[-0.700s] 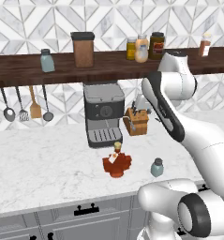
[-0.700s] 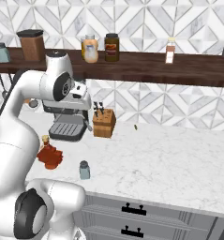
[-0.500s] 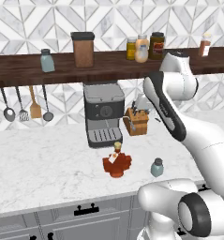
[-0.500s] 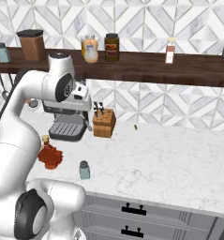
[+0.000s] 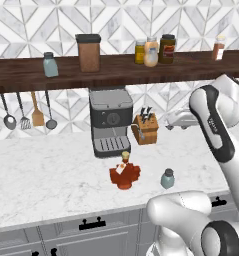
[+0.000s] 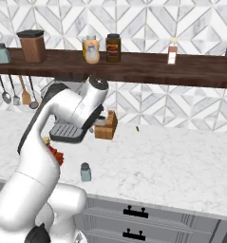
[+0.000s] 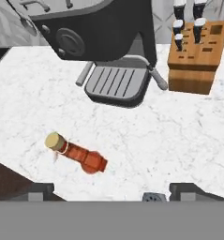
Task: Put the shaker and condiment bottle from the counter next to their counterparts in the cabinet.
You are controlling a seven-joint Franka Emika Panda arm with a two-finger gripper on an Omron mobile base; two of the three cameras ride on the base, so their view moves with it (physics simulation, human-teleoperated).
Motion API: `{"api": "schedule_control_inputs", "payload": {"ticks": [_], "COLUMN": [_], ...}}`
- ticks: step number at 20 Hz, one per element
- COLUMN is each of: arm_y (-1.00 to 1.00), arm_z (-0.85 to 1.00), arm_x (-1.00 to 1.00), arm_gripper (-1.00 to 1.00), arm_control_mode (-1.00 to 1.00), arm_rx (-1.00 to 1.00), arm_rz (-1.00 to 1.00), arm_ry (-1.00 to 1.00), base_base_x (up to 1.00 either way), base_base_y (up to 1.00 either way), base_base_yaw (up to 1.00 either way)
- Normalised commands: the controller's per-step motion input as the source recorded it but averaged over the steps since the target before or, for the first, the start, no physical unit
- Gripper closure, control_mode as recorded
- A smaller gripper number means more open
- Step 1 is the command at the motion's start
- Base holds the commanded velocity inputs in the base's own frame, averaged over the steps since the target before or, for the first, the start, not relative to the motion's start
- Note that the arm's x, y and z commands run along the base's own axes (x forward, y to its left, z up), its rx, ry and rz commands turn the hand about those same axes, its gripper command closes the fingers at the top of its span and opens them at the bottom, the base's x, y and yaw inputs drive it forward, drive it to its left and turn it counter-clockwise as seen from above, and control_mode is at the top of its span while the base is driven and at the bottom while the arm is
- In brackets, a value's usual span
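The claw [image 7: 111, 190] hung above the marble counter [image 5: 46, 185] with its two dark fingertips [image 7: 36, 189] spread wide and nothing between them. Looking down along it, the condiment bottle [image 7: 78, 154] stood below and a little to the left of the gap, apart from both tips, its tan stopper toward the upper left of that view. At the bottom edge, between the tips, the dark perforated cap of the shaker [image 7: 153, 197] just peeked in, so the claw sat almost directly over it without touching.

From behind the arm, the red-orange bottle [image 5: 124, 172] stood on the counter in front of the coffee machine [image 5: 110, 121], and the small blue-grey shaker [image 5: 167, 178] stood near it to the right, closer to the counter's front edge. A wooden knife block [image 5: 144, 127] stood just right of the machine. Spoons and spatulas hung under the shelf on the left.

Up on the dark wooden cabinet [image 5: 191, 67] plank, the matching shaker [image 5: 50, 64] stood at the left beside a tall brown canister [image 5: 88, 52]. The yellow, cream and dark brown jars [image 5: 152, 50] clustered further right, and a slim red bottle [image 5: 218, 47] stood near the far end.
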Motion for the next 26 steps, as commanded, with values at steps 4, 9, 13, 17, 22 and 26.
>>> {"api": "schedule_control_inputs", "payload": {"ticks": [4, 9, 13, 17, 22, 26], "arm_y": [-0.32, -0.13, 0.00, -0.16, -0.13, -0.08], "arm_z": [-0.36, -0.45, -0.71, -0.98, -0.29, -0.02], "arm_x": [-0.47, -0.13, 0.00, 0.04, 0.00, 0.00], "arm_gripper": [-1.00, -1.00, -1.00, -1.00, -1.00, -1.00], "arm_control_mode": [-1.00, -1.00, -1.00, -1.00, -1.00, -1.00], "arm_rx": [0.21, 0.12, 0.07, 0.06, 0.00, -0.12], "arm_rz": [0.35, 0.50, 0.55, 0.64, 0.15, 0.00], "arm_ry": [-0.52, -0.63, -0.60, -0.50, -0.06, 0.00], "base_base_x": [0.00, 0.00, 0.00, 0.00, 0.00, 0.00], "base_base_y": [0.00, 0.00, 0.00, 0.00, 0.00, 0.00], "base_base_yaw": [0.00, 0.00, 0.00, 0.00, 0.00, 0.00]}}
